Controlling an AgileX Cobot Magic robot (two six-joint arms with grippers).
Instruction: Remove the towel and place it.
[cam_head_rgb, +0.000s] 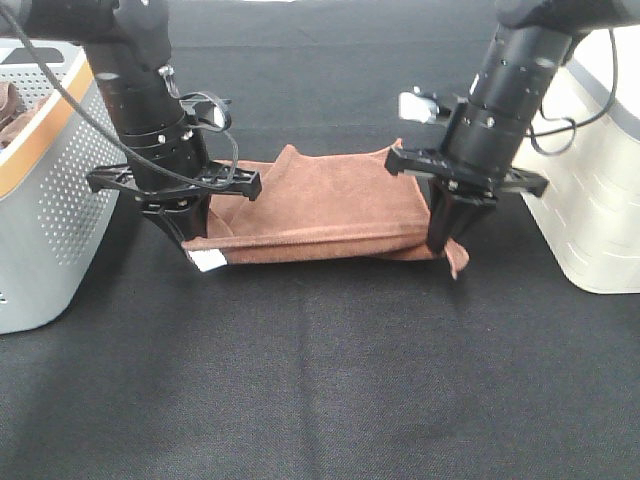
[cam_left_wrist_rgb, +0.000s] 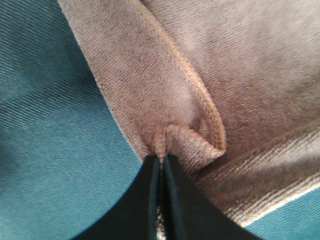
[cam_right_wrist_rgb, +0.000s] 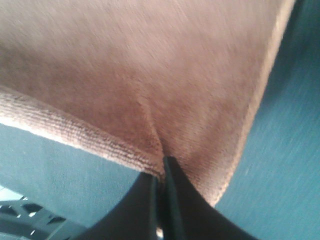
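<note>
Towel (cam_head_rgb: 320, 210) stretches, folded over, between the two hands above the dark surface (cam_head_rgb: 320, 380). The left hand (cam_head_rgb: 188, 235) is clamped on a hemmed corner, and the right hand (cam_head_rgb: 441, 243) pinches the opposite end. A grey basket (cam_head_rgb: 50, 190) stands just outside the left hand.

Light in the high view is bright and even, coming from above. The black table cover (cam_head_rgb: 320, 400) shows hardly any shadow. At the right edge of the frame the white bin (cam_head_rgb: 600, 210) is overexposed, its wall nearly featureless. Both wrist views tint the cover blue-green. The towel (cam_left_wrist_rgb: 250, 75) shows crisp weave and hem in the left wrist view; in the right wrist view its pile is soft and smeared — slightly blurred.
</note>
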